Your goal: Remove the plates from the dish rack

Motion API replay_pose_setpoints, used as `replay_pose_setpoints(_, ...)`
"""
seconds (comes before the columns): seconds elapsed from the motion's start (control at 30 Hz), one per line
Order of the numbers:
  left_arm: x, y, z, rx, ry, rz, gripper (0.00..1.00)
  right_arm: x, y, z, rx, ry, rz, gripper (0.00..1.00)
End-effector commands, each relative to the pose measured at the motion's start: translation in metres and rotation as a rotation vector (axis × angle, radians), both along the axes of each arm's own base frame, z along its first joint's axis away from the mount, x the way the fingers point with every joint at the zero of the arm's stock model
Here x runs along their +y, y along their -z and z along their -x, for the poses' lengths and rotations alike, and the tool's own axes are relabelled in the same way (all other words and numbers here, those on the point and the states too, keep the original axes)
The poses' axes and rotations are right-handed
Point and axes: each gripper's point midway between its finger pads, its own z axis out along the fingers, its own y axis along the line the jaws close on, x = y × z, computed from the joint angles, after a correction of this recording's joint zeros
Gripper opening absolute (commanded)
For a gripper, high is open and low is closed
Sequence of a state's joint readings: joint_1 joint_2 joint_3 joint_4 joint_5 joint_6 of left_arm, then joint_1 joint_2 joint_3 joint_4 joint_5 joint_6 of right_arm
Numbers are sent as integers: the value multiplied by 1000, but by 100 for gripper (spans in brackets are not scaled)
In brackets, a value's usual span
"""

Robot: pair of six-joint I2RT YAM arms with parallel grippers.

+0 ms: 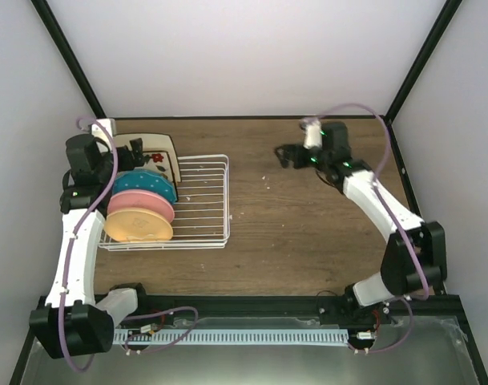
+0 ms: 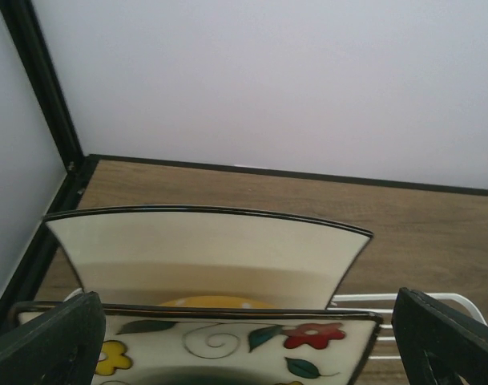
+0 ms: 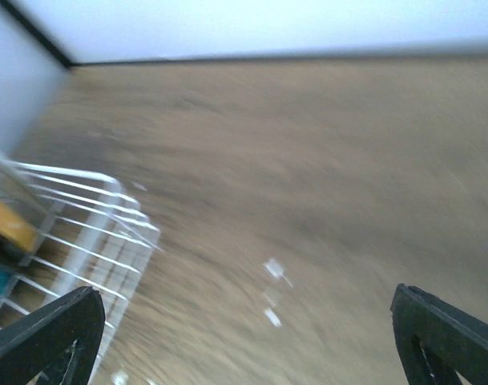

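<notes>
The white wire dish rack (image 1: 205, 200) stands at the left of the table. In it stand a pale-orange plate (image 1: 138, 226), a pink plate (image 1: 141, 205), a teal plate (image 1: 144, 185), a flowered square cream plate (image 1: 160, 159) and a plain square cream plate (image 1: 151, 139) at the far end. In the left wrist view a sliver of the dotted orange plate (image 2: 211, 303) shows between the flowered plate (image 2: 227, 341) and the plain one (image 2: 203, 253). My left gripper (image 1: 135, 152) is open over the flowered plate, with fingers (image 2: 47, 341) on either side. My right gripper (image 1: 288, 155) is open and empty above bare table.
Dark frame posts and pale walls close in the table at the back and sides. The rack's right half (image 1: 207, 180) holds no plates. The right wrist view is blurred and shows the rack's corner (image 3: 91, 233) and wooden tabletop (image 3: 308, 200).
</notes>
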State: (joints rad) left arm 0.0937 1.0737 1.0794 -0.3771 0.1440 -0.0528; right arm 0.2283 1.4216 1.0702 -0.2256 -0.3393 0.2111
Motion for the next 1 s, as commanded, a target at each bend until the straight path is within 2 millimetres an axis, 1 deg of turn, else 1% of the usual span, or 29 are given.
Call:
replay_pose_setpoints(0.0, 26, -14, 7, -21, -71, 36, 100, 120, -92, 1, -297, -336, 29, 100)
replay_pose_setpoints(0.07, 41, -12, 11, -15, -107, 75, 100, 173, -115, 18, -377, -463, 30, 98)
replay_pose_setpoints(0.13, 58, -7, 16, -7, -146, 129, 100, 219, -121, 44, -435, -587, 41, 95)
replay_pose_setpoints(0.17, 65, -5, 19, -3, -161, 158, 100, 239, -119, 58, -454, -645, 46, 92)
replay_pose_setpoints(0.23, 77, 2, 24, 7, -187, 198, 100, 269, -112, 81, -471, -737, 52, 85)
replay_pose_setpoints(0.33, 87, 8, 33, 11, -207, 213, 100, 303, -100, 115, -483, -848, 64, 80)
replay_pose_setpoints(0.47, 92, 19, 39, 29, -210, 226, 100, 332, -87, 155, -506, -967, 67, 75)
replay_pose_setpoints(0.57, 91, 25, 39, 41, -199, 242, 100, 348, -73, 176, -529, -1019, 84, 71)
replay_pose_setpoints(0.6, 91, 26, 38, 43, -194, 246, 100, 352, -70, 180, -536, -1033, 88, 68)
replay_pose_setpoints(0.67, 91, 27, 37, 43, -188, 251, 100, 361, -65, 188, -553, -1054, 91, 66)
replay_pose_setpoints(0.73, 91, 30, 35, 49, -183, 257, 100, 367, -61, 190, -569, -1060, 96, 65)
replay_pose_setpoints(0.83, 89, 39, 33, 67, -170, 272, 100, 375, -58, 193, -590, -1077, 94, 59)
replay_pose_setpoints(0.87, 90, 42, 33, 74, -170, 275, 100, 378, -57, 194, -592, -1085, 93, 58)
replay_pose_setpoints(0.97, 89, 49, 32, 85, -166, 279, 100, 387, -46, 197, -598, -1105, 111, 58)
